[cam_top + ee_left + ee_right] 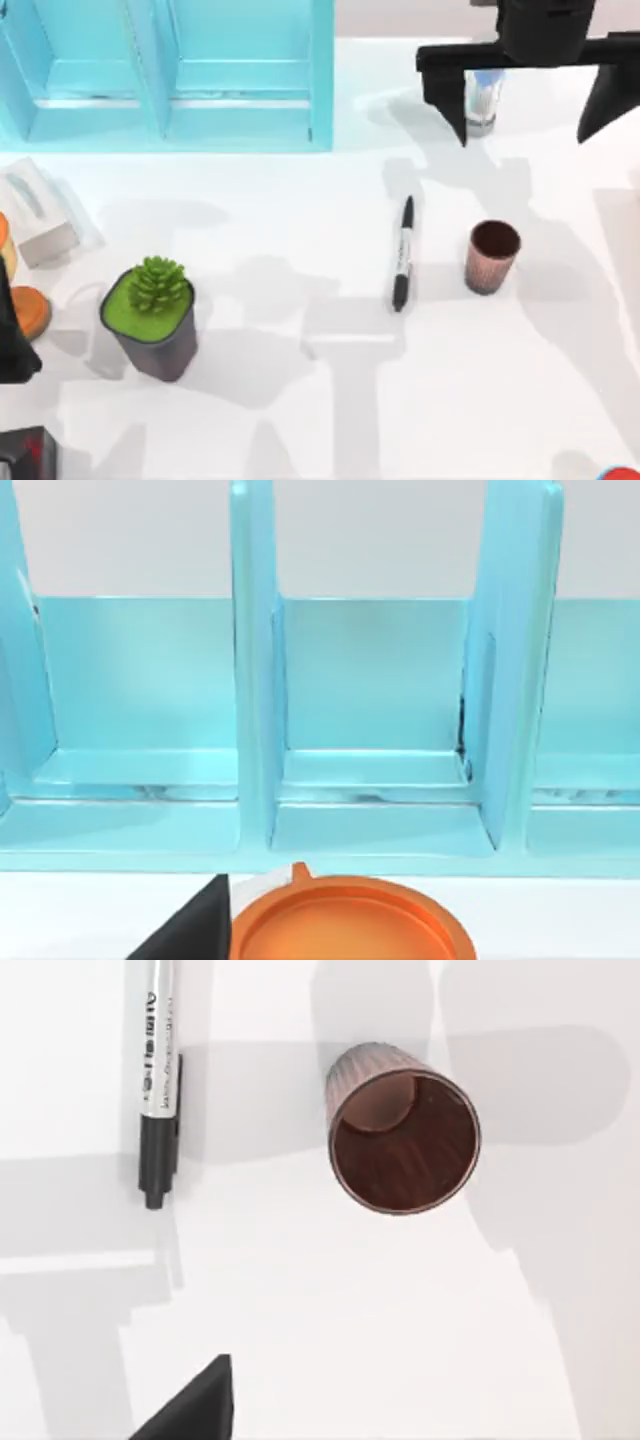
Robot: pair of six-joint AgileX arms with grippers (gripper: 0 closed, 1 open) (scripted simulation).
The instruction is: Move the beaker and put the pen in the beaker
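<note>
Right gripper wide open, holding nothing, above upright beaker; pen beside.

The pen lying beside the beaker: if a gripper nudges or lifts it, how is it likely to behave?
The pen lies flat on the table, apart from the beaker. Its round, slim barrel suggests it would probably roll if pushed sideways. It looks stiff, so it should lift without bending. Gripped near one end, it might tilt, being long and thin.
</note>
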